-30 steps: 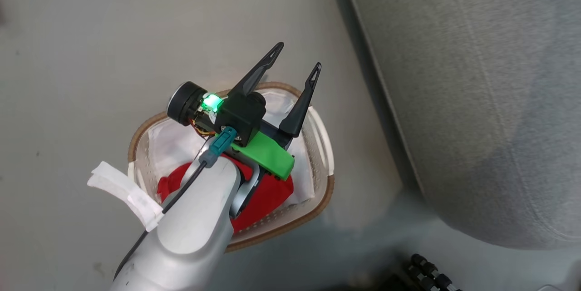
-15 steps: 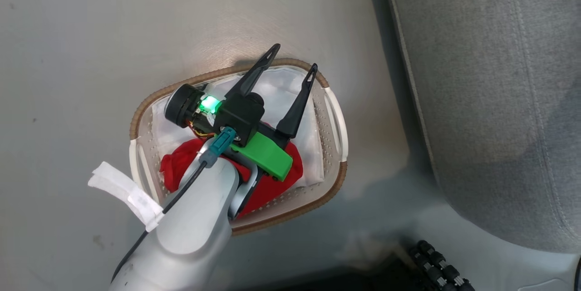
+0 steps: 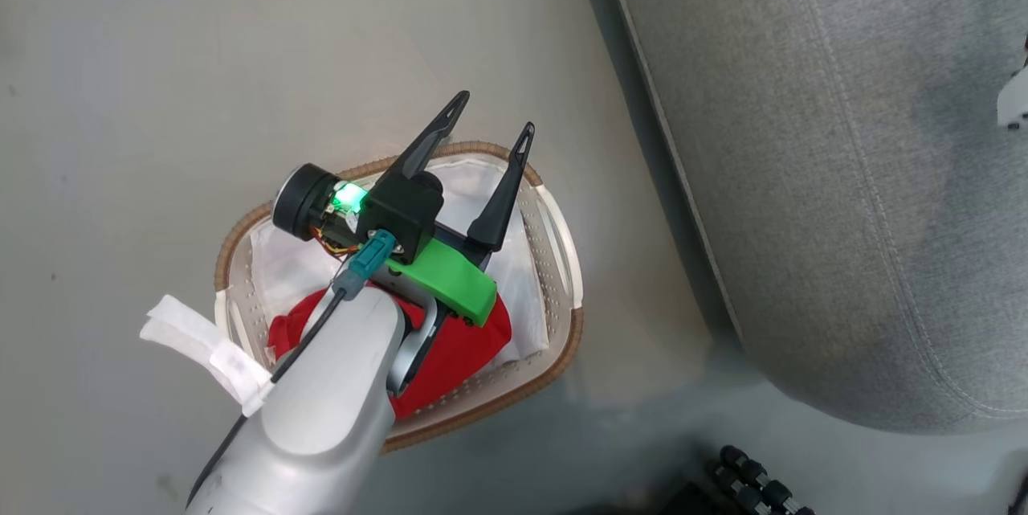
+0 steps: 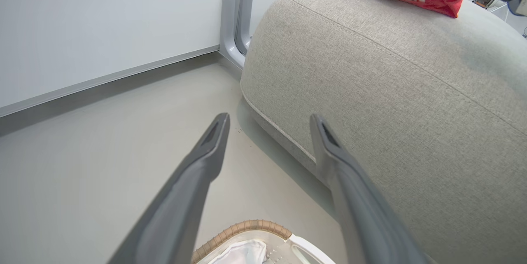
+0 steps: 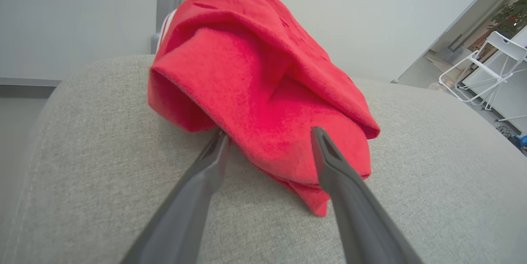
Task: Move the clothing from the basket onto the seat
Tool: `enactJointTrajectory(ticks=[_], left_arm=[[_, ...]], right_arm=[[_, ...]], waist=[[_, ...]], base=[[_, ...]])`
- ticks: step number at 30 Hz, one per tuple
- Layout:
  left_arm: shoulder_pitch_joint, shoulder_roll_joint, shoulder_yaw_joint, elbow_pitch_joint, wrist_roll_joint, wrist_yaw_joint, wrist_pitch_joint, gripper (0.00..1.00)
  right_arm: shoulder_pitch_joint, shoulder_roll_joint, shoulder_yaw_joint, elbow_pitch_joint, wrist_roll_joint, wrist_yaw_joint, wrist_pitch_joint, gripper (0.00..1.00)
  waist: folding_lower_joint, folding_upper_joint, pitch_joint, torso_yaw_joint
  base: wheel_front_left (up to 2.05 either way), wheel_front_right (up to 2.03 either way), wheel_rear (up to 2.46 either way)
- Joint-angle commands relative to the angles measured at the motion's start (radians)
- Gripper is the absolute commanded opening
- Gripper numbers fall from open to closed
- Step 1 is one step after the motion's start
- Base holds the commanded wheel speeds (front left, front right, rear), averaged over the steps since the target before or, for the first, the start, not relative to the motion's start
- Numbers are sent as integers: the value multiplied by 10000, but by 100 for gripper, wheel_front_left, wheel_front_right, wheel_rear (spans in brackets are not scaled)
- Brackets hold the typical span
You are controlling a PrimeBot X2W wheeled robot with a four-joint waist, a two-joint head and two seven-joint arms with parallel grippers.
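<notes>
Found striped garment (image 5: 263,91) on seat (image 5: 103,153), right pincer (image 5: 269,134) parted astride it; left pincer (image 3: 491,113) parted above basket (image 3: 241,234), ready for plain garment (image 3: 458,346).

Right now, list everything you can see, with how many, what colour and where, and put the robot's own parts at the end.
basket: one, white with a brown rim, on the floor beside the seat
liner: one, white, inside the basket
plain garment: one, red, in the basket
striped garment: one, red with white stripes, on top of the seat
seat: one, grey, right of the basket
floor: one, pale grey, under the basket
folding chair: one, white, far background
ribbed object: one, black, head view's bottom edge
left gripper: one, dark, open, above the basket
right gripper: one, dark, open, at the striped garment
</notes>
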Motion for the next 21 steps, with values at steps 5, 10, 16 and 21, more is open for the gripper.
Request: enactJointTrajectory(ticks=[5, 10, 16, 21], left_arm=[[246, -88, 324, -123, -251, 42, 2, 100], [554, -178, 722, -212, -490, 70, 3, 100], [1287, -243, 1526, -449, -800, 181, 3, 100], [1928, -255, 2189, -575, -737, 241, 3, 100]], right_arm=[[711, -289, 466, -93, 105, -16, -24, 100], [899, -492, 1058, -111, 333, -17, -24, 100], [675, -337, 1776, -68, 659, -16, -24, 100], [612, 343, 1952, 65, 876, -16, -24, 100]], waist=[[-1, 0, -1291, 213], [-1, 0, -2215, 551], [-1, 0, -3286, 1131], [-1, 0, -3904, 1386]], base=[[0, 0, 0], [0, 0, 0], [0, 0, 0], [0, 0, 0]])
